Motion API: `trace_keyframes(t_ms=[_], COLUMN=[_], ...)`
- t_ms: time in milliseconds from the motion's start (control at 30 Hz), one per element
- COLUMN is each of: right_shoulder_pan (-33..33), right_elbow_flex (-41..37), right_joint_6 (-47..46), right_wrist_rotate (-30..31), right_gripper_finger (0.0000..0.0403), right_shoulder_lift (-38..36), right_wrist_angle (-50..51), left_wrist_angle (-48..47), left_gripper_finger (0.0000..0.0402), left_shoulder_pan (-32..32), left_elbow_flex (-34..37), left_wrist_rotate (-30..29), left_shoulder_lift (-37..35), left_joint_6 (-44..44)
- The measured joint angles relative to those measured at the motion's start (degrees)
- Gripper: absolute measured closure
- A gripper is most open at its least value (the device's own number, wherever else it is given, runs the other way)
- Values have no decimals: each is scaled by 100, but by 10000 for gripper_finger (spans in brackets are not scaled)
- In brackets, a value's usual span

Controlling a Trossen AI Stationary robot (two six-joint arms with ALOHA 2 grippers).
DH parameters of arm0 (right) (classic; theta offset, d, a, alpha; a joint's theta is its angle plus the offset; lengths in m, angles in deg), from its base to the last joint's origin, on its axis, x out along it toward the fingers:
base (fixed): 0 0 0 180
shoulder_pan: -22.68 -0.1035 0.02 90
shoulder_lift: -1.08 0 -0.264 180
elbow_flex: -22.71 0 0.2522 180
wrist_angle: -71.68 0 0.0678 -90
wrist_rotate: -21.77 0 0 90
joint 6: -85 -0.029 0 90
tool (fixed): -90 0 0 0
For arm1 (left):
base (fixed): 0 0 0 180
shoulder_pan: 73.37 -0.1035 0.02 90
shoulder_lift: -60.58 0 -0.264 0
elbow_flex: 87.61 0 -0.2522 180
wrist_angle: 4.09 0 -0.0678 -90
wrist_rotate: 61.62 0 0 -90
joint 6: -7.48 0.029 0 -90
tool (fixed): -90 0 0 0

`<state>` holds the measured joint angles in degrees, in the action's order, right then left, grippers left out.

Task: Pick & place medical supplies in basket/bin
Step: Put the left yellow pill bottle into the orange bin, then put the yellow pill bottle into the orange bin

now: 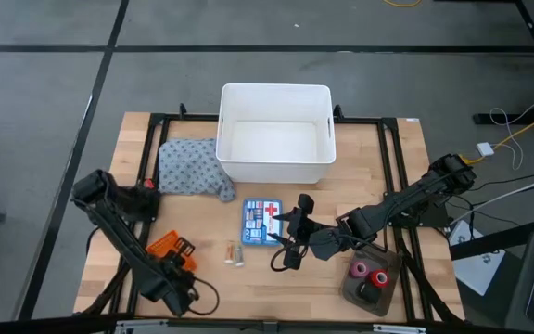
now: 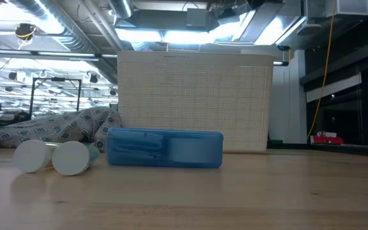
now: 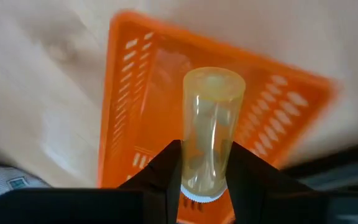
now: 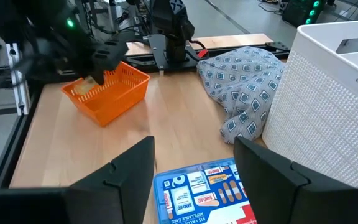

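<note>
One vial (image 3: 211, 134) clamped in left gripper (image 3: 204, 168) jaws over basket (image 3: 129, 74) (orange); right gripper (image 4: 194, 155) jaws half open, empty.

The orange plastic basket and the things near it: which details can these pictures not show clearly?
- Orange plastic basket, high view: left arm covers it; contents unclear.
- Tape rolls, high view: too small for detail.
</note>
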<state>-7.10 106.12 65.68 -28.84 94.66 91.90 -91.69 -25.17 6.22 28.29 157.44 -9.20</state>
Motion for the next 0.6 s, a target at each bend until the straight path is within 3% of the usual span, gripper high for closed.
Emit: trace_keyframes(t_ms=[233,433,600], right_shoulder_pan=[1,2,0], right_elbow_flex=[0,0,0], right_joint_6=[-17,-17,-15], right_wrist_rotate=[0,2,4], right_gripper_finger=[183,183,183], right_shoulder_lift=[0,0,0], right_wrist_angle=[0,0,0], left_wrist_angle=[109,-59,-182], left_gripper_finger=[256,196,172], left_shoulder_pan=[149,147,124], left_elbow_flex=[834,648,103], left_wrist_rotate=[-109,-181,-907], left_shoulder_lift=[11,8,6], left_joint_6=[-428,-466,20])
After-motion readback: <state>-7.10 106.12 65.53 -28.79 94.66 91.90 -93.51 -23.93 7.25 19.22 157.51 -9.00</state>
